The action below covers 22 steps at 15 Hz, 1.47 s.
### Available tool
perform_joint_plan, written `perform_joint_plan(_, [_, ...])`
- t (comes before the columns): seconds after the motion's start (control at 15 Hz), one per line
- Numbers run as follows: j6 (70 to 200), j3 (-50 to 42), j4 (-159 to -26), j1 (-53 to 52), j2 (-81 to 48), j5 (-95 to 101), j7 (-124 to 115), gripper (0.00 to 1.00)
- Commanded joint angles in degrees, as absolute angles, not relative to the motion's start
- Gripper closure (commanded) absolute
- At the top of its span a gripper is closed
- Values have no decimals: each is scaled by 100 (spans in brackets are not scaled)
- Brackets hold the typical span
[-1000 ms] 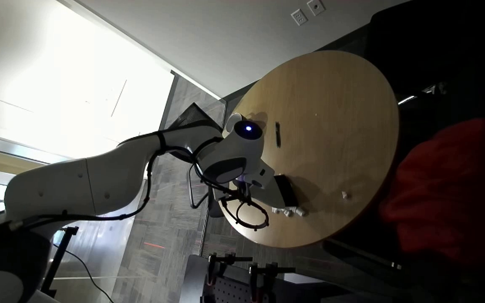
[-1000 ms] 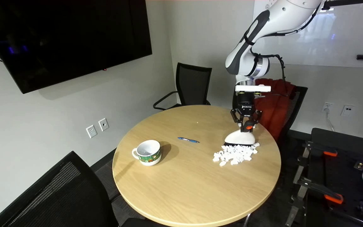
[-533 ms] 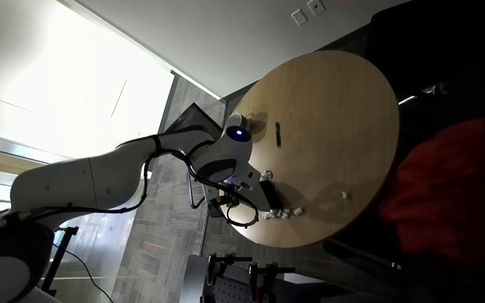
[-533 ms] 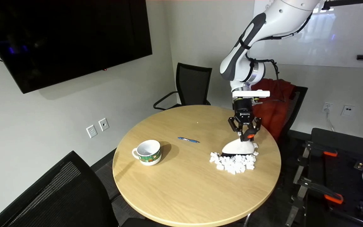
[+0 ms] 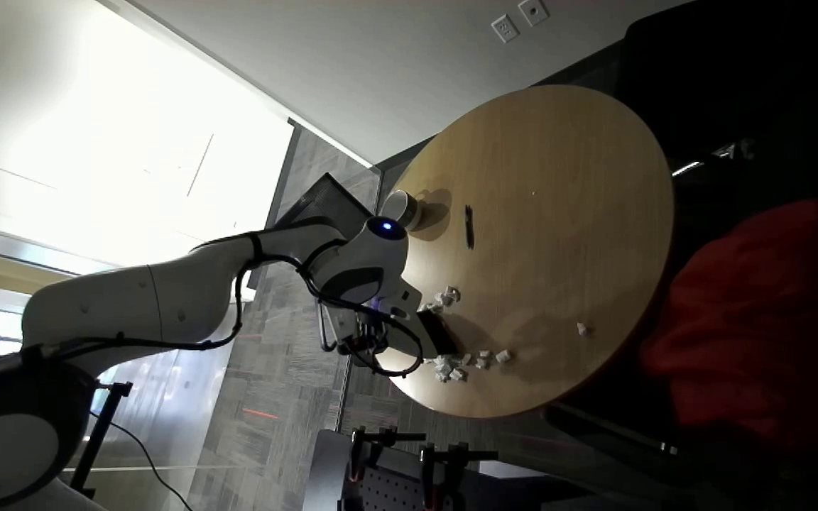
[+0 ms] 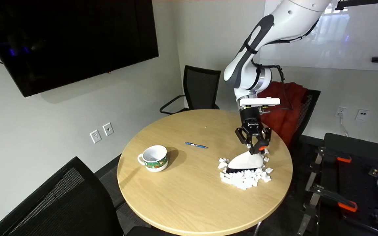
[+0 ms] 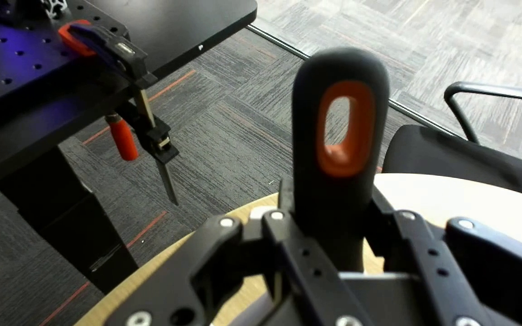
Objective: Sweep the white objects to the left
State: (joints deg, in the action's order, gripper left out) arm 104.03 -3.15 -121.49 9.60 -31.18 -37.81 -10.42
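The white objects are many small white bits on the round wooden table (image 6: 182, 200). Most lie in a loose cluster (image 6: 243, 180) against the black bristles of a white hand brush (image 6: 246, 161). Some lie past both ends of the brush, and they also show in an exterior view (image 5: 444, 369). A stray white bit (image 5: 582, 329) lies apart from them. My gripper (image 6: 256, 142) is shut on the brush's dark handle, which has an orange-lined hole. In the wrist view the fingers (image 7: 331, 203) press on both sides of the handle (image 7: 340, 190). The wrist view hides the bristles and the cluster.
A white mug with a green band (image 6: 155, 160) and a blue pen (image 6: 196, 145) are on the table; both also show in an exterior view, the mug (image 5: 400, 208) and the pen (image 5: 469, 227). Chairs stand around it. A dark bench with clamps (image 7: 120, 54) stands beside the table.
The brush has moved left in one exterior picture and down, slightly left, in the other, pushing the cluster along. Some bits now trail beside its ends. The gripper has kept its hold.
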Motion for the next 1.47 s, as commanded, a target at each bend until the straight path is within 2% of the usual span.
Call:
perform_joint_plan(0.0, [10384,-356,-12479,802,-2710,-3852,-951,88])
perform_joint_plan(0.73, [11685,-1167,-13713,1058,-1136,-3706,-1051,88])
perform_joint_plan(1.4, [12065,-1526,-14060,1582,-1116,-3959,-931,88])
